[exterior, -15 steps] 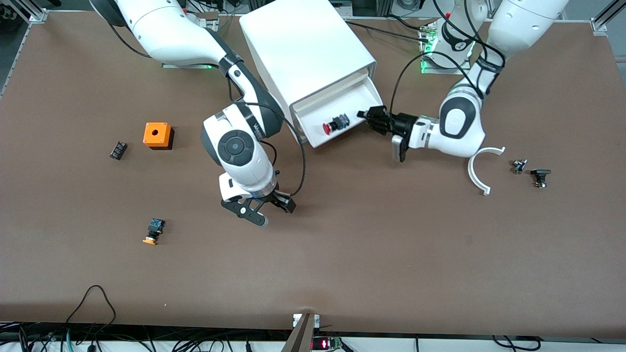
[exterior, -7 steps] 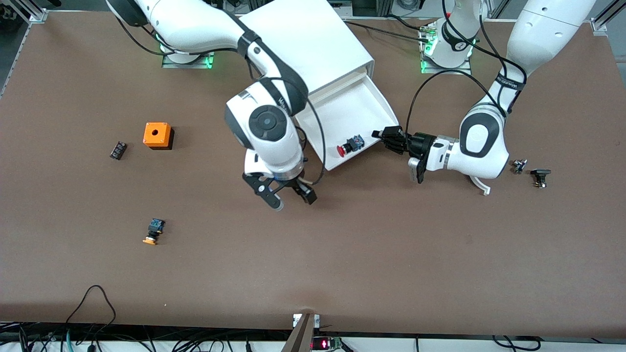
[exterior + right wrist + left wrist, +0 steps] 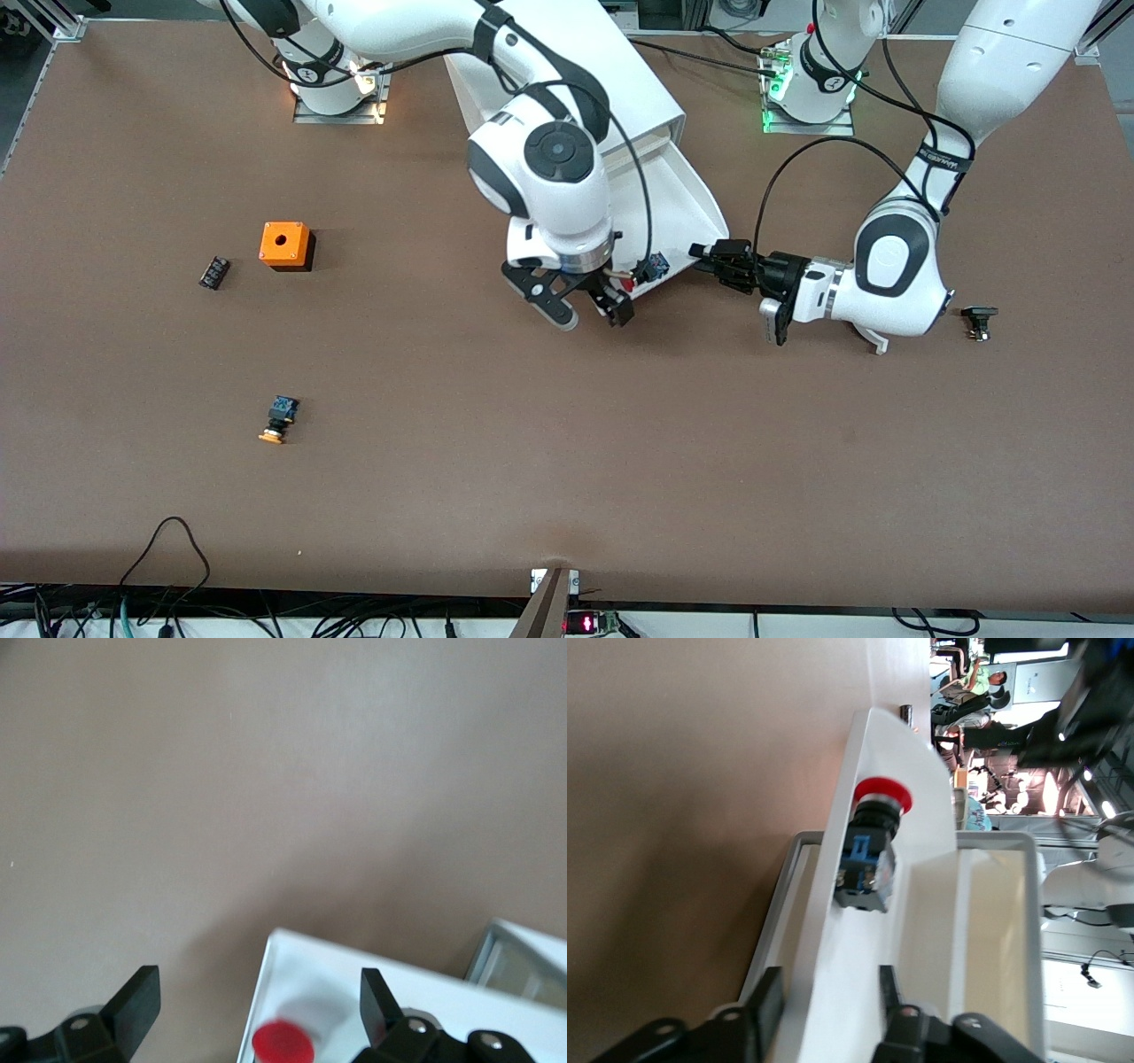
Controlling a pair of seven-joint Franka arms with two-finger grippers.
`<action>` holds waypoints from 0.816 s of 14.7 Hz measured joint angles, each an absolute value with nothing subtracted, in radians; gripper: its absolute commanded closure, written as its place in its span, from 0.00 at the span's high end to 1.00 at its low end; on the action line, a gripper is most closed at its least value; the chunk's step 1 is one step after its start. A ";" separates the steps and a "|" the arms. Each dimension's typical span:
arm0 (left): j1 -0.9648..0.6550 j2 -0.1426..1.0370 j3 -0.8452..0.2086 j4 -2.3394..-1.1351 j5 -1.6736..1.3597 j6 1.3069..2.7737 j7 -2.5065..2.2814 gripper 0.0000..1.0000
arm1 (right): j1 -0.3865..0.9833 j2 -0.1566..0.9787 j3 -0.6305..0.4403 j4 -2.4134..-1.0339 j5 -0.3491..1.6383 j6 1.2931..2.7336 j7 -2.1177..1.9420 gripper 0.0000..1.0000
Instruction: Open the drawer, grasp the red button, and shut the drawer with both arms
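Note:
The drawer (image 3: pixel 684 190) stands pulled out of the white cabinet (image 3: pixel 657 99). My left gripper (image 3: pixel 704 254) is opening around the drawer's front wall (image 3: pixel 850 930) at the corner toward the left arm's end; its fingers (image 3: pixel 767 1008) straddle that wall. The red-capped button (image 3: pixel 871 837) lies in the drawer against the front wall. In the front view its dark body (image 3: pixel 655 266) and part of its red cap show, beside my right gripper (image 3: pixel 594 317). That gripper is open and empty over the drawer's front corner, with the red cap (image 3: pixel 283 1043) below the gap between its fingers (image 3: pixel 137 997).
An orange box with a hole (image 3: pixel 285 245), a small black part (image 3: pixel 213 271) and an orange-capped button (image 3: pixel 279 419) lie toward the right arm's end. A white curved piece (image 3: pixel 873 339) and a black part (image 3: pixel 978 319) lie by the left arm's wrist.
The left gripper has drawn the drawer farther out, toward the front camera, the button riding along. The right arm has swung from the open table to over the drawer's front corner.

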State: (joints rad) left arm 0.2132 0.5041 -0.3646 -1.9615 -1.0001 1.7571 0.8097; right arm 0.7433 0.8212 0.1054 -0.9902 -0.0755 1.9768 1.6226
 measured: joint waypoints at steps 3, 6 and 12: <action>0.219 0.500 -0.364 -1.858 -0.911 1.666 0.676 1.00 | 0.781 0.821 0.105 -0.988 -0.076 1.981 1.696 1.00; 0.222 0.491 -0.364 -1.726 -0.776 1.573 0.498 1.00 | 0.801 0.822 0.107 -0.988 -0.075 2.004 1.770 1.00; 0.222 0.488 -0.367 -1.540 -0.549 1.466 0.318 1.00 | 0.841 0.861 0.114 -0.988 -0.075 2.082 1.857 1.00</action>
State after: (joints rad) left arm 0.2217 0.4878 -0.3675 -1.5402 -0.5487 1.4657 0.3178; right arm 0.8413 0.8614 0.1140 -0.9876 -0.0753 2.0818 1.8572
